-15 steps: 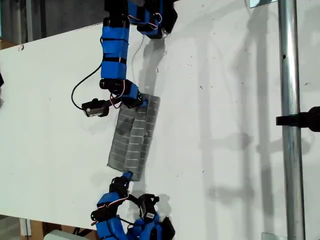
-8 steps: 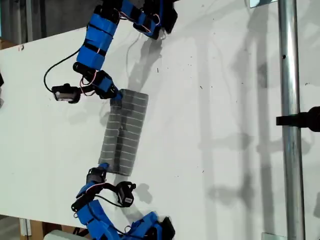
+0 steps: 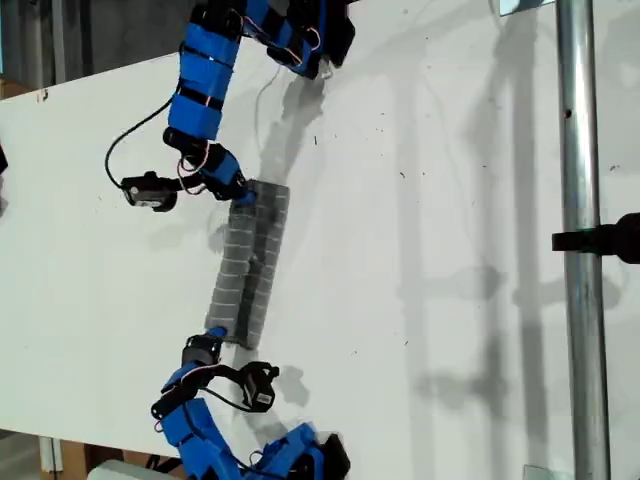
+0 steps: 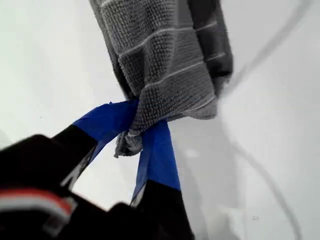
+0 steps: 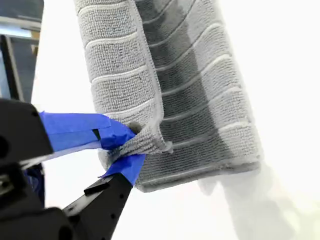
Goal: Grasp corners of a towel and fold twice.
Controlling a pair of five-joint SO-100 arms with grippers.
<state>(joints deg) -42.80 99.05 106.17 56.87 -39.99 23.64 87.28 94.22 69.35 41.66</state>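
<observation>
The towel is a grey cloth with thin white stripes, lying folded into a narrow strip on the white table. My first gripper is shut on a corner at the strip's end nearer the exterior view's top. In the first wrist view the blue-taped fingers of my first gripper pinch bunched towel. My second gripper is shut on a corner at the strip's other end. In the second wrist view my second gripper lifts one layer of the towel above the layer below.
A metal pole with a black clamp runs down the exterior view's right. A black cable loops beside the first arm. The table's edge runs just below the second arm.
Both grippers carried the towel toward the exterior view's left, then the first gripper came slightly back right. The towel now looks narrower than a second ago.
</observation>
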